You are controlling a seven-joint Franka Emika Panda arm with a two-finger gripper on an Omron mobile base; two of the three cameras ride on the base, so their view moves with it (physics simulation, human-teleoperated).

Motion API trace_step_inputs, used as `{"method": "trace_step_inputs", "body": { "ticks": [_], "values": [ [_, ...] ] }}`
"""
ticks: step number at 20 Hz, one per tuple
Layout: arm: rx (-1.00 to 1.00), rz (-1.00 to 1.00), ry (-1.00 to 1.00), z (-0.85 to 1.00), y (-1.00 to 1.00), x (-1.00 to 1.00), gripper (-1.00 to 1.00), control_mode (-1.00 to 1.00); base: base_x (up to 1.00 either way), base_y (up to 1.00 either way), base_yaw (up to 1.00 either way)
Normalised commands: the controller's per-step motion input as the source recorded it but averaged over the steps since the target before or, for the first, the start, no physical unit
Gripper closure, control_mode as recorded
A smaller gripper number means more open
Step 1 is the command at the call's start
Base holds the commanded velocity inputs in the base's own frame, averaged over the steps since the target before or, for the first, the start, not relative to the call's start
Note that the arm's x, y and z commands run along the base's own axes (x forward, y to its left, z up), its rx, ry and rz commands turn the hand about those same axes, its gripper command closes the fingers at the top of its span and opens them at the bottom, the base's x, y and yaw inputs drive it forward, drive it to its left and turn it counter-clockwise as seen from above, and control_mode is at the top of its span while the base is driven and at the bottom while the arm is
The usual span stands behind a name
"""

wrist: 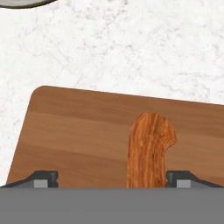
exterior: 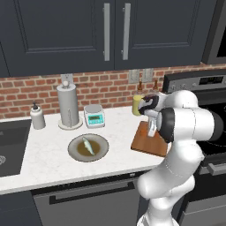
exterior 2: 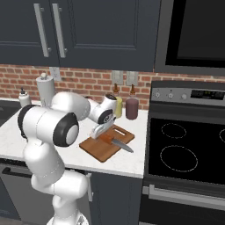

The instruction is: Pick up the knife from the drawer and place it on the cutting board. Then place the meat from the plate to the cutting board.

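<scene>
Knife (exterior 2: 115,141) first: in the right base view it lay on the cutting board (exterior 2: 99,151), orange handle under the claw (exterior 2: 102,132) and slim blade pointing off toward the stove (exterior 2: 184,149). The claw hung right over the handle; from this side I could not tell whether the fingers touched it.

Seen from the left base view, the arm blocked most of the board (exterior: 143,143), which sat on the white worktop (exterior: 48,154) at its right end, beside the stove. The plate (exterior: 88,147) stood well apart to the left, with a pale piece of meat (exterior: 88,145) (it looked rather like a small fish) lying in its olive centre. A paper towel holder (exterior: 69,106), a small scale (exterior: 94,116) and a soap bottle (exterior: 38,117) lined the brick wall behind.

From the hand view, the handle (wrist: 148,151) rested flat on the board (wrist: 74,131), between the two dark fingertips (wrist: 41,178), which stood wide apart with a clear gap on the left side only, so the claw held nothing yet.

Judging by this, the knife step looked unfinished, at the point of grasping. The next move would call for lifting clear of the handle, swinging left to the plate, and closing on the small, slippery-looking meat without nudging the plate.
</scene>
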Motion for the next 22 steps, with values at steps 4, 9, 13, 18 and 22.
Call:
{"method": "trace_step_inputs", "body": {
  "ticks": [4, 9, 13, 18, 22],
  "values": [
    [0.07, 0.00, 0.04, 0.51, 0.51, -0.37, -1.00, -1.00, 0.00, 0.00, 0.00],
    [0.09, -0.06, 0.03, 0.34, 0.59, -0.47, -1.00, -1.00, 0.00, 0.00, 0.00],
    [0.09, -0.20, 0.02, 0.19, 0.54, -0.62, -1.00, -1.00, 0.00, 0.00, 0.00],
    [0.07, -0.26, 0.00, 0.19, 0.63, -0.61, -1.00, -1.00, 0.00, 0.00, 0.00],
    [0.01, -0.31, 0.00, 0.24, 0.74, -0.34, -1.00, -1.00, 0.00, 0.00, 0.00]
  ]
}}
